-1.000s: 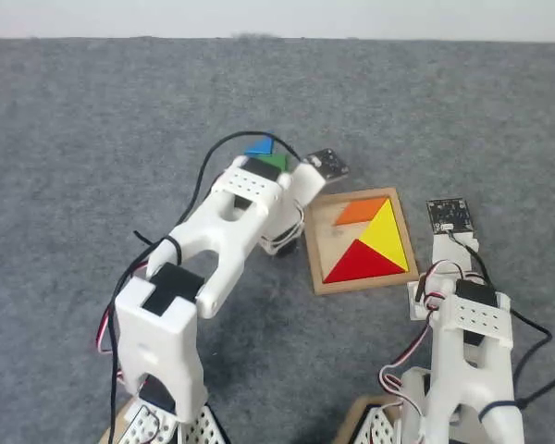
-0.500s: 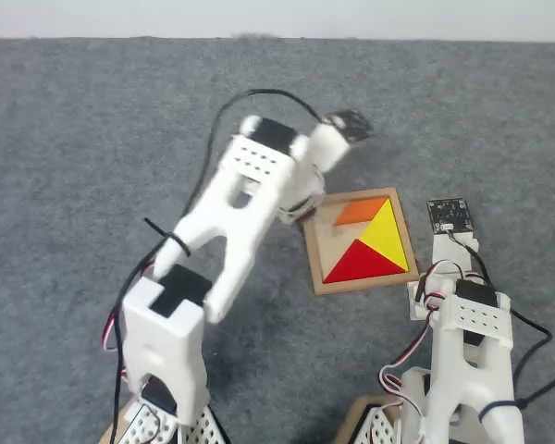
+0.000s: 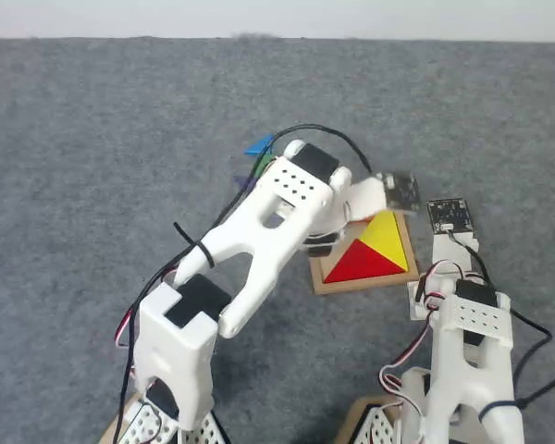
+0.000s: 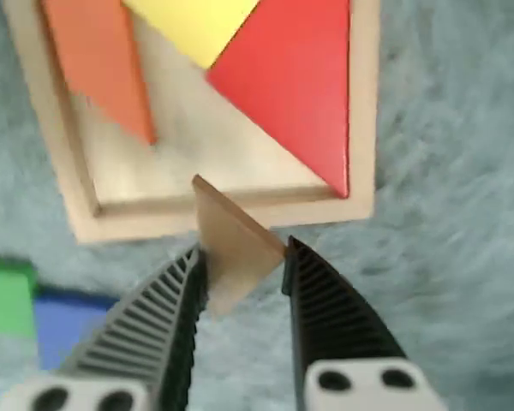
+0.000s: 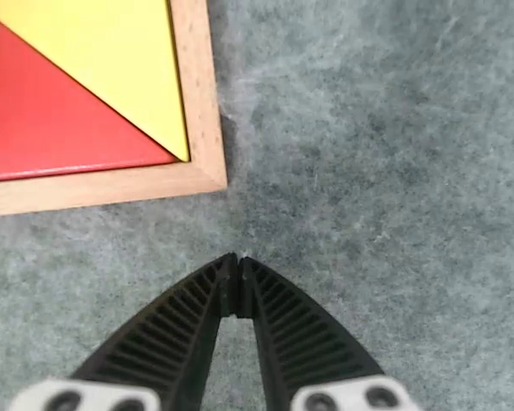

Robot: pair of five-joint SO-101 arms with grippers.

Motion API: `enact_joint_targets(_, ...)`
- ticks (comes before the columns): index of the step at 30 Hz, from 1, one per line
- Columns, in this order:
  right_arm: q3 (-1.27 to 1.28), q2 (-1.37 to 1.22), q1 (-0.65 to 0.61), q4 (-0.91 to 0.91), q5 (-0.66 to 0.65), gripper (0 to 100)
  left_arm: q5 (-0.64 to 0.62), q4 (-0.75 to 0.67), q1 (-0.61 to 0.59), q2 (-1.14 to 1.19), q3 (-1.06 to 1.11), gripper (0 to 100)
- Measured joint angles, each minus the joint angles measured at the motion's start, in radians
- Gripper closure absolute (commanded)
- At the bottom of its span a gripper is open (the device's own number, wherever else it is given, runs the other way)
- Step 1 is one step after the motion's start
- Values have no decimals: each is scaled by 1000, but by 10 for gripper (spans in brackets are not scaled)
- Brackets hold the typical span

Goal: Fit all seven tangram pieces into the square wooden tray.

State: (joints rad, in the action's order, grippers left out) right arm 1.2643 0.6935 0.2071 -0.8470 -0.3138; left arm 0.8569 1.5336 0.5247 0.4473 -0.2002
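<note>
The square wooden tray (image 3: 365, 278) (image 4: 364, 103) lies right of centre and holds a red triangle (image 3: 356, 262) (image 4: 295, 81), a yellow triangle (image 3: 387, 237) (image 4: 193, 21) and an orange piece (image 4: 94, 64). My left gripper (image 4: 242, 255) hangs over the tray's rim, shut on a brown tangram piece (image 4: 227, 224) that points toward the tray's bare part. A blue piece (image 3: 259, 145) (image 4: 64, 321) and a green piece (image 3: 262, 163) (image 4: 7, 295) lie on the carpet beyond the left arm. My right gripper (image 5: 237, 261) is shut with nothing in it, over the carpet beside the tray's corner (image 5: 207, 175).
Grey carpet (image 3: 92, 139) covers the whole table, with wide free room at the left and the far side. The left arm's white body (image 3: 259, 231) covers the tray's far-left part in the high view. The right arm (image 3: 467, 319) stands close to the tray's right side.
The left arm has lifted away from the blue and green pieces and swung right, out over the tray. The right arm has kept still.
</note>
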Motion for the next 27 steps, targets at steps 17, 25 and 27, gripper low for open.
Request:
enact_joint_targets(17, 0, 11, 0, 0, 0, 989, 514, -244, 9, 133, 2, 986)
enact_joint_targets(25, 0, 15, 0, 0, 0, 991, 334, -222, -5, 51, 2, 987)
enact_joint_targets(27, 0, 49, 0, 0, 0, 991, 192, -222, -5, -5, 2, 987)
